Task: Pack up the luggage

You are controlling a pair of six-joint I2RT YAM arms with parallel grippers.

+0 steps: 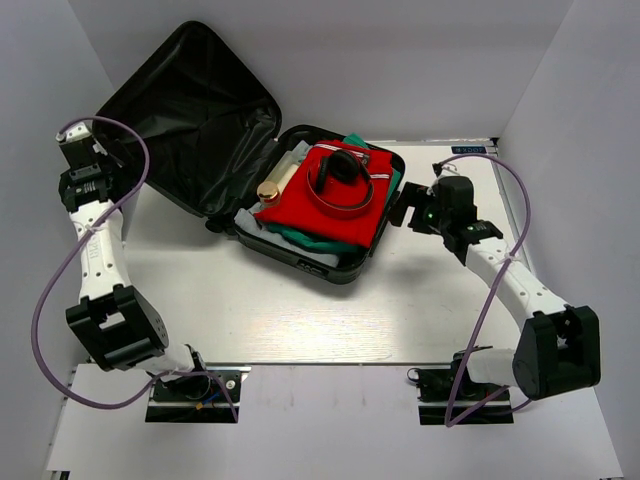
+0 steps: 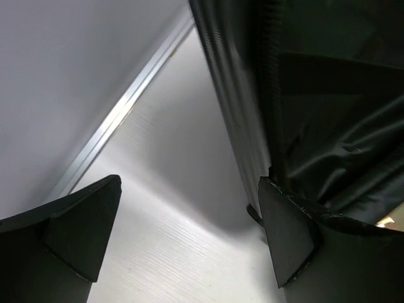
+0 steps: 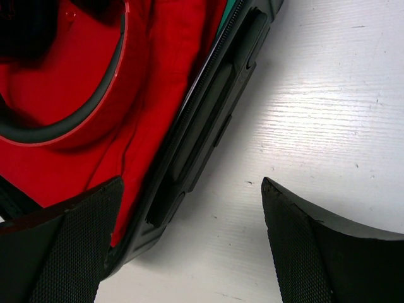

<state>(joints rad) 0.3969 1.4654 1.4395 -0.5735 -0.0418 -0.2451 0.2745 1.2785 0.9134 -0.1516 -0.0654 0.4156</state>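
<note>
The luggage [image 1: 190, 110] lies open on the table [image 1: 300, 310], a little to the left of its middle and toward the far side. Its lid stands tilted up on the far left and shows the shiny black lining. The base lies flat to the right of the lid and is full. On top of the base there is a red cloth [image 1: 330, 218], and on this cloth rests a pair of headphones [image 1: 345, 178] with a red band. A green garment [image 1: 300, 240] shows under the near edge of the red cloth. A small round gold thing [image 1: 268, 190] sits at the left side of the base, beside the cloth.

My left claw [image 2: 189, 183] is at the far left, beside the raised lid, and its jaws stand wide apart with nothing between them except bare table. The outer edge of the lid is just beside one finger [image 2: 287, 233]. I cannot tell if they touch.

My right claw [image 3: 192, 180] is at the right side of the base. It is also released and it grasps nothing. In its wrist view the black rim of the base runs between my two fingers, and the red cloth is close to one of them
</note>
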